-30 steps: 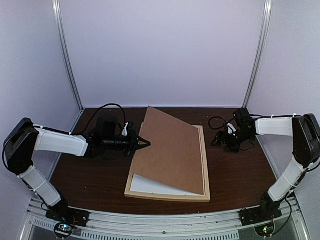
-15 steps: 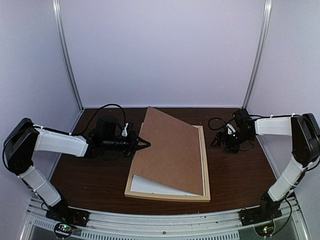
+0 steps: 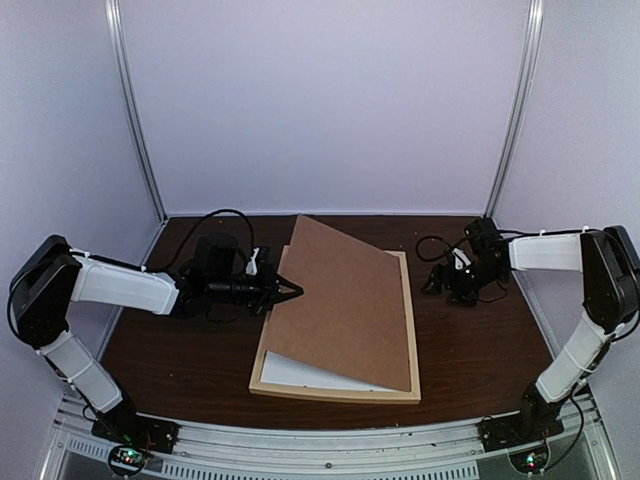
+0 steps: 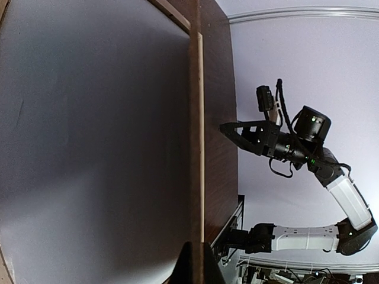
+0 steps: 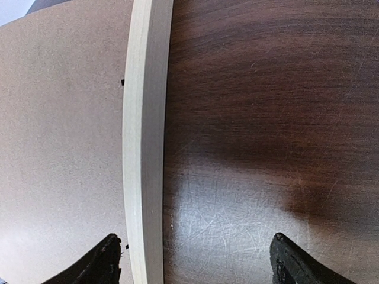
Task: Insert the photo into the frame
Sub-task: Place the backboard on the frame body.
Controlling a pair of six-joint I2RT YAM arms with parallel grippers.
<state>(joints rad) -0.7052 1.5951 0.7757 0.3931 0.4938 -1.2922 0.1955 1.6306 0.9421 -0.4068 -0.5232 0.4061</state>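
The light wood frame point(image 3: 330, 392) lies flat at the table's middle. A brown backing board point(image 3: 345, 300) rests tilted on it, with its left edge raised. My left gripper point(image 3: 290, 290) is shut on that raised edge. In the left wrist view my fingers point(image 4: 195, 266) pinch the thin brown board edge-on. A white sheet point(image 3: 295, 372) lies in the frame under the board. No cat print shows, so I cannot tell whether it is the photo. My right gripper point(image 3: 450, 285) is open and empty beside the frame's right rail point(image 5: 145, 148), low over the table point(image 5: 198, 263).
The dark wood table point(image 5: 266, 118) is enclosed by pale walls with metal posts point(image 3: 135, 120). Black cables point(image 3: 225, 215) loop behind both wrists. The right arm point(image 4: 284, 145) shows across the table in the left wrist view.
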